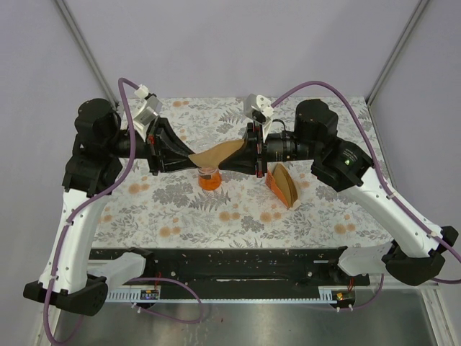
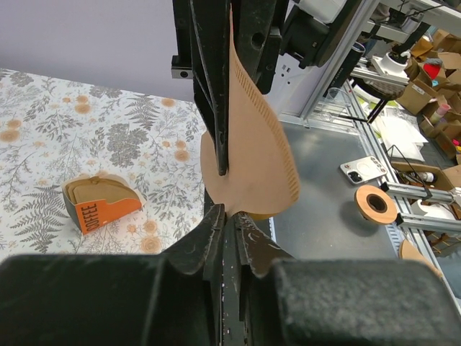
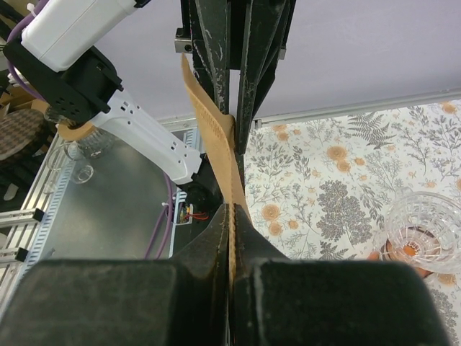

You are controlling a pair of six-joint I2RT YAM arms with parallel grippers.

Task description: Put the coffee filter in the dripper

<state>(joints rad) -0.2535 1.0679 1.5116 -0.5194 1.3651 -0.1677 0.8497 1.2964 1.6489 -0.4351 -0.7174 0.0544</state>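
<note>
The thin light-brown fan-shaped paper coffee filter (image 1: 216, 153) is held in the air over the middle of the table, spanned between the two black grippers, which are brought tip to tip. The right gripper (image 3: 230, 210) is clamped on one edge of the paper, the sheet pinched flat between its closed jaws. The left gripper (image 2: 229, 218) is set at the opposite edge. Its jaws are drawn nearly together with only a thin slit between them, and the paper's rim lies at their tips, but whether it is pinched or merely touched cannot be told. The small clear funnel-topped dripper with an orange base (image 1: 209, 178) is stood upright on the floral-printed table cloth (image 1: 180, 216), just below the filter in the top view. In the right wrist view it is seen apart from the paper. A beige wedge-shaped holder with an orange front (image 1: 283, 185), loaded with a stack of brown papers, is placed on the cloth near the dripper, on its right
</note>
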